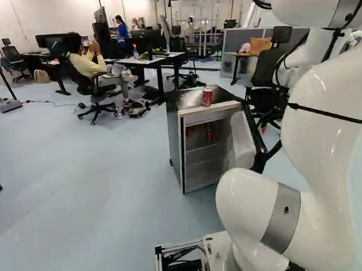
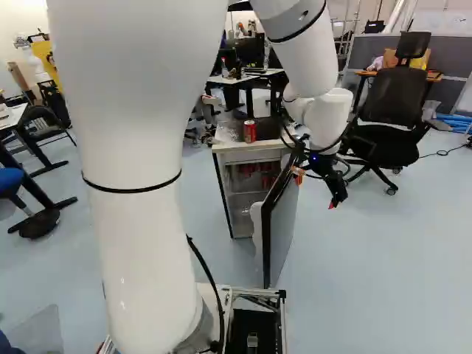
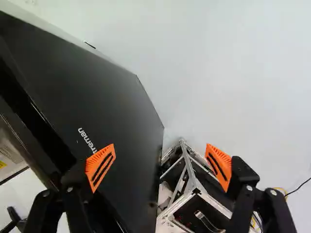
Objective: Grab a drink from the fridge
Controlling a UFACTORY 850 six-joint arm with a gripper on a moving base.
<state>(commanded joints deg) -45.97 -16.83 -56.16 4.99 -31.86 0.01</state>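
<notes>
Spread end effector (image 2: 335, 202) near fridge door edge (image 3: 147, 103), broad floor (image 3: 233, 73) beyond.

One fridge (image 1: 176, 142) stood there, one door (image 2: 284, 236) on it, one red can (image 2: 250, 132) up top! Red cans inside (image 2: 266, 181) were too blurred to count. Then came one arm (image 2: 140, 236), one gripper (image 2: 334, 204), two orange pads (image 3: 100, 167)!
</notes>
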